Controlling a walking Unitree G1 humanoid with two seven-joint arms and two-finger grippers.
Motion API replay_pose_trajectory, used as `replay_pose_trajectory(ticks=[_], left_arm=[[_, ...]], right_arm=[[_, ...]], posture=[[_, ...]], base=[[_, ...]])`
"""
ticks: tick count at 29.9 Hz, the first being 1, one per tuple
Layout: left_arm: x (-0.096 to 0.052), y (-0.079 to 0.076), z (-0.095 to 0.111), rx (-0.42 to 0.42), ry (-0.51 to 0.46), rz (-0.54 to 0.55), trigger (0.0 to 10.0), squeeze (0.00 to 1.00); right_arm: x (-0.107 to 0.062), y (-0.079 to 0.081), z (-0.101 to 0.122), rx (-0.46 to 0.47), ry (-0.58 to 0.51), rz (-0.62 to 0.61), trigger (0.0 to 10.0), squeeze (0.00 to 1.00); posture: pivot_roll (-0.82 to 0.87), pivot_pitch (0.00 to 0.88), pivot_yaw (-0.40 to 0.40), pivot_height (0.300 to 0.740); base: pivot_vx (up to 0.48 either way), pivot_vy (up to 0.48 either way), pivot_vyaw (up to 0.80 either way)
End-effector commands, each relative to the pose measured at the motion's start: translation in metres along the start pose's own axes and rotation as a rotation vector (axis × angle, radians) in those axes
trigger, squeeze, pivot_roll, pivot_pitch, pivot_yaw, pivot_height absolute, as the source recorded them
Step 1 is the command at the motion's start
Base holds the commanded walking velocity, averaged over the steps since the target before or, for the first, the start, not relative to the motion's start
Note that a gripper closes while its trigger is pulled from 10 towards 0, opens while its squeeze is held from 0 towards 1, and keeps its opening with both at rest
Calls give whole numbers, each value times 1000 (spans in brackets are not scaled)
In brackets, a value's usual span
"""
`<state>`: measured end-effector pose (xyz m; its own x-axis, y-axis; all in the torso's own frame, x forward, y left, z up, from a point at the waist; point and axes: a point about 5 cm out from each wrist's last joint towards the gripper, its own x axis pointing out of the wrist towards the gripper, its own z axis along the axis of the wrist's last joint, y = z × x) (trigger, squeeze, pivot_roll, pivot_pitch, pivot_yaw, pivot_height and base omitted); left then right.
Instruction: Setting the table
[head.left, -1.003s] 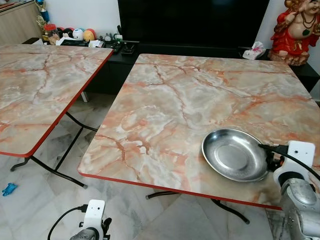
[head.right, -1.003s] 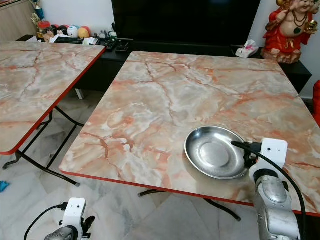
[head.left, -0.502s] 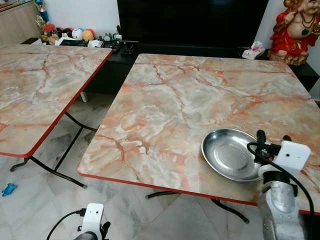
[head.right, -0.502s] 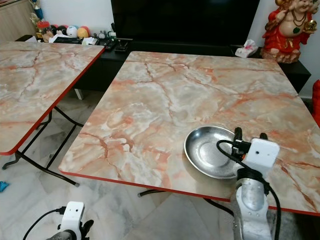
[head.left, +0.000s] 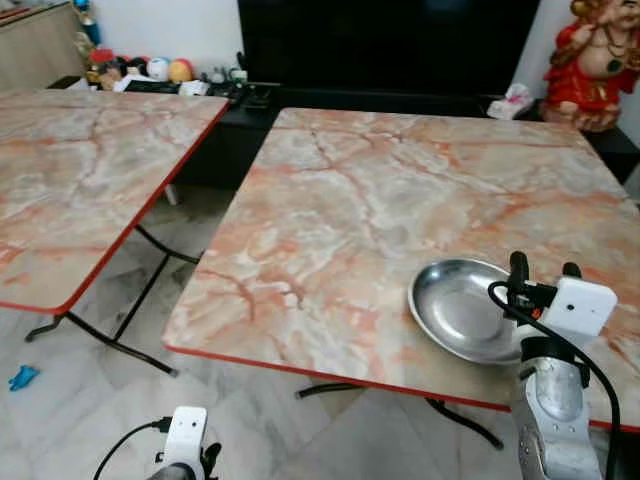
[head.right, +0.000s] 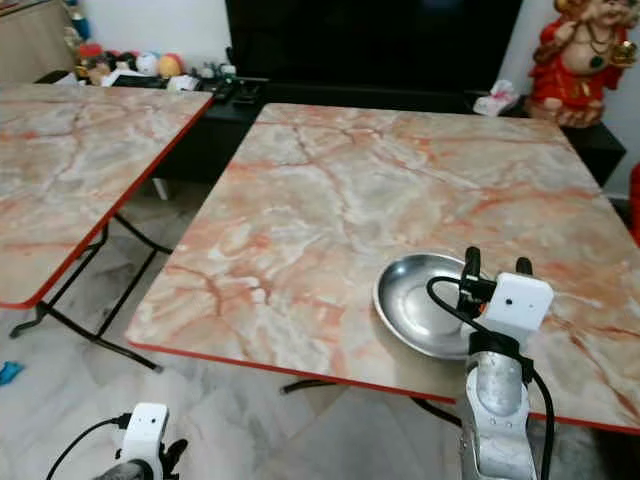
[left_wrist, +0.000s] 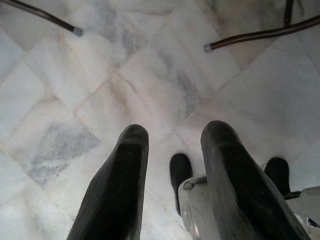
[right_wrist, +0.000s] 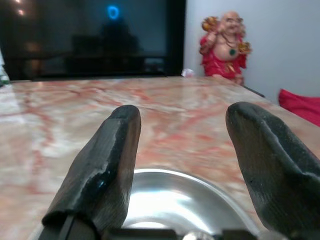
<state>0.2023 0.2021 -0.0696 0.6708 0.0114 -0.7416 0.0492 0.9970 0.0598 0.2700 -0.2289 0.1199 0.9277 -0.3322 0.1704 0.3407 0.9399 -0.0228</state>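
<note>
Left eye view: the steel plate (head.left: 462, 310) sits lower right on the marble table (head.left: 400, 190); the right gripper (head.left: 545, 268) hovers spread above it. The left gripper (left_wrist: 170, 150), fingers apart, hangs over the floor (left_wrist: 150, 65).

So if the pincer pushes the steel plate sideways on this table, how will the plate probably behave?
The steel plate looks rigid, thin metal, so probably stiff and light. On the glossy marble-pattern table it would likely slide easily rather than tip, since it is shallow and wide. Its polished rim may slip between the right pincer fingers.
</note>
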Motion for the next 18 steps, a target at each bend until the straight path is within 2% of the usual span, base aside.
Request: replay_pose_trajectory(ticks=[1,18], left_arm=[[0,5,0,-6,5,17,10000,0],[0,5,2,-21,4,24,10000,0]], right_arm=[[3,9,4,12,-14,31,10000,0],[10,15,7,22,-18,37,10000,0]], posture=[[14,0,2,740],[27,0,-2,740]], base=[[0,375,0],[0,474,0]])
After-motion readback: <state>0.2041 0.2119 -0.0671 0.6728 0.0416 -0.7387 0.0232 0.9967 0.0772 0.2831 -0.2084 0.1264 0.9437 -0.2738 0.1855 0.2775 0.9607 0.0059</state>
